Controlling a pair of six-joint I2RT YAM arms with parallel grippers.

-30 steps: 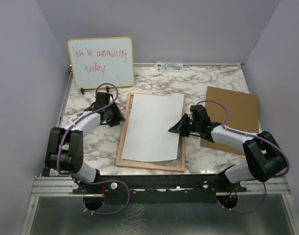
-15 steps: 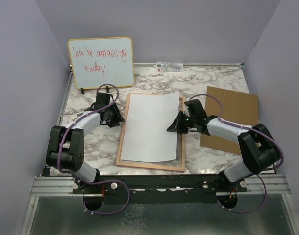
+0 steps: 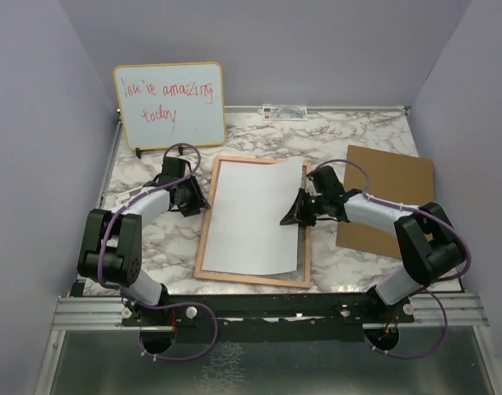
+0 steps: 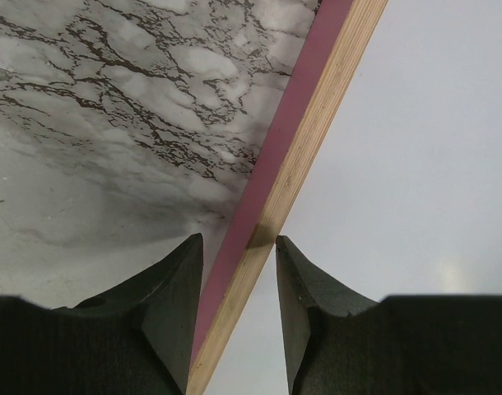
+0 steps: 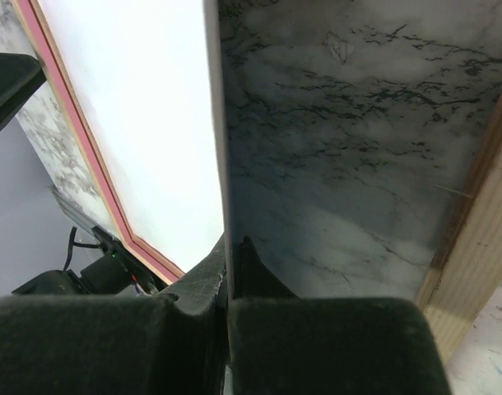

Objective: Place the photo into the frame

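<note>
Photo: the photo [image 3: 255, 218] lies white side up over the opening of the frame [image 3: 203, 247] at mid-desk. Its right edge is lifted and pinched.
Frame: flat on the marble desk [image 3: 350, 136]. It holds only the sheet, and a narrow strip of clear pane shows along the right. In the right wrist view marble shows through the pane between the held edge and the right border.
Right gripper: the right gripper [image 3: 294, 216] has its jaws closed tight on the photo's right edge, the paper seen edge-on between them (a thin pale line in the wrist view).
Left gripper: the left gripper [image 4: 234, 247] sits astride the frame's left border with its jaws partly spread. Whether they squeeze the wood cannot be told.
Backing board: the brown backing board [image 3: 391, 193] lies on the desk just right of the frame, with the right arm crossing over it.
Whiteboard: the whiteboard [image 3: 169, 103], with red handwriting, stands at the far left corner.
Since a second ago: the right gripper has carried the photo's right edge slightly leftward, off the right border. The left gripper, frame and board have stayed put.
</note>
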